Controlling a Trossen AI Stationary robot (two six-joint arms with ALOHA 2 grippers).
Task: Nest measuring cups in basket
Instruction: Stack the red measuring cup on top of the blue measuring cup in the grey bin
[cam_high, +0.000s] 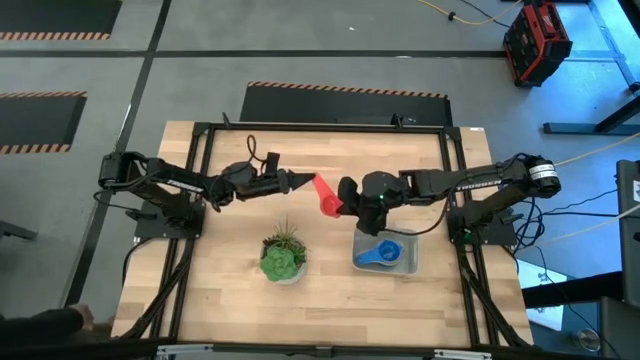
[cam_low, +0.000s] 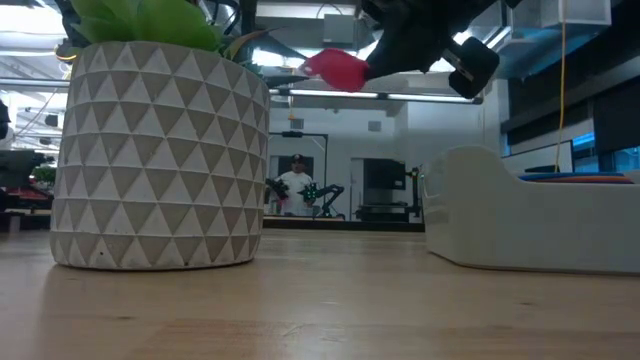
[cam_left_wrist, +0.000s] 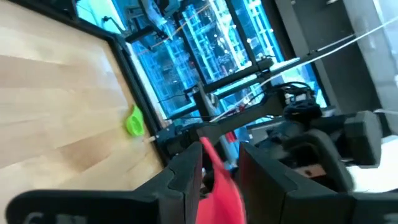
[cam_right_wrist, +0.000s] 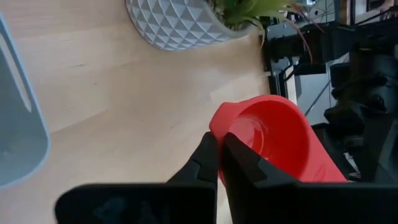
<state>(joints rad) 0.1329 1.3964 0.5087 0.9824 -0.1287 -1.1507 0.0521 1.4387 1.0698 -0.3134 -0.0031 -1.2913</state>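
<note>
The red measuring cup (cam_high: 327, 195) hangs above the desk (cam_high: 220, 290) at the centre of the high view, between the two claws. The left claw (cam_high: 303, 181) comes in from the left of that frame and is not yet closed on the cup's handle end; in the left wrist view the red handle (cam_left_wrist: 219, 193) sits between the two dark, part-open fingers (cam_left_wrist: 183, 177). The right claw (cam_high: 345, 196) comes in from the right, clenched on the rim of the cup's bowl; the right wrist view shows the round red bowl (cam_right_wrist: 273, 140) with the wall nipped between the closed fingertips (cam_right_wrist: 208, 155). Both claws are therefore at the same cup at opposite ends, but only the right one grasps it.

In the low view the red cup (cam_low: 337, 68) shows at upper centre, held well clear of the desk surface under the dark arm.

The basket (cam_high: 385, 252) stands on the desk in the lower right of centre in the high view, just below the right claw. A blue measuring cup (cam_high: 382, 254) lies inside it, handle pointing to the left. In the low view the basket (cam_low: 530, 225) sits at right, with blue and orange edges showing just above its rim.

The potted plant (cam_high: 283, 258) stands on the desk left of the basket, apart from it. A small green object (cam_left_wrist: 134, 122) lies near the desk edge in the left wrist view; what it is cannot be told.
</note>
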